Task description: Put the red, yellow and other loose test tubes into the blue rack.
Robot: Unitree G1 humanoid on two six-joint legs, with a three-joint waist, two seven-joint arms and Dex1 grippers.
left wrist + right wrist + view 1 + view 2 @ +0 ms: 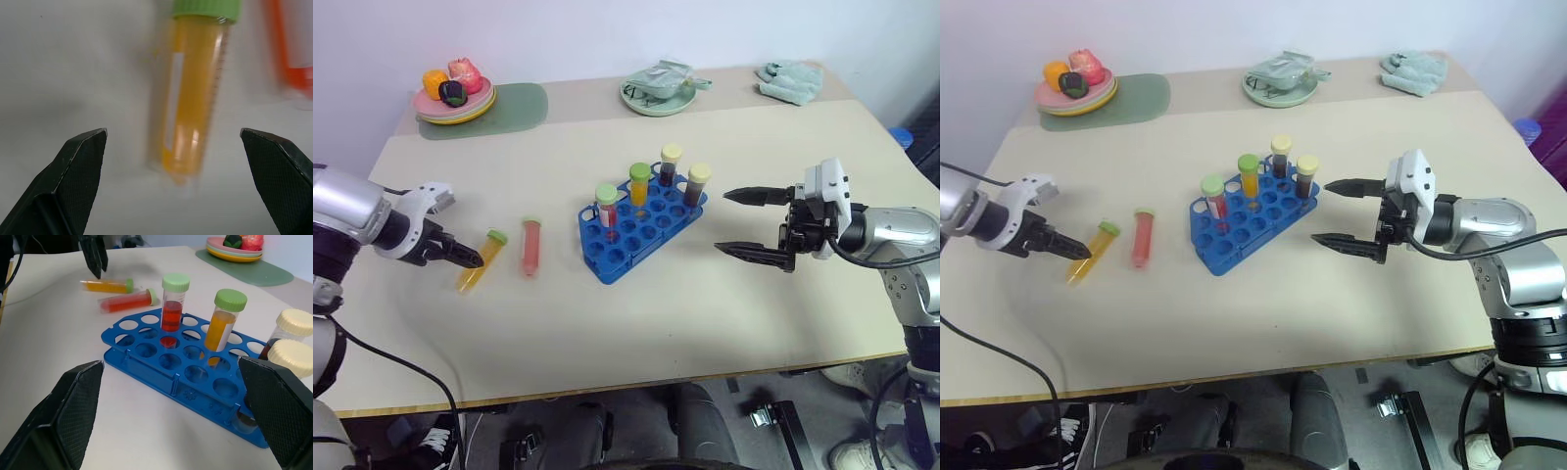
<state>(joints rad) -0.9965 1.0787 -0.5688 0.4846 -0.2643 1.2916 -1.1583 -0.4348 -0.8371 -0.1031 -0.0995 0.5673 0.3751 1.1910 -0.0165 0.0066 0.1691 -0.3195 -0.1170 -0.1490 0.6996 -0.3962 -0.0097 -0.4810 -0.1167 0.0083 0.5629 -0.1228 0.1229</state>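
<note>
A yellow test tube (pixel 480 262) with a green cap lies on the table at the left, and a red test tube (pixel 530 247) lies just to its right. My left gripper (pixel 171 133) points down over the yellow tube, open, one finger on each side and clear of it. In the middle stands the blue rack (pixel 625 245), holding a red tube (pixel 606 208), a yellow tube (pixel 639 184) and two dark tubes (pixel 672 164) with pale caps. Level with the rack's right end, my right gripper (pixel 721 222) hangs open and empty.
A plate of toy fruit (pixel 455 96) sits on a green mat at the back left. A green plate (pixel 658 96) with a cloth is at the back middle, and a crumpled cloth (pixel 790 80) lies at the back right.
</note>
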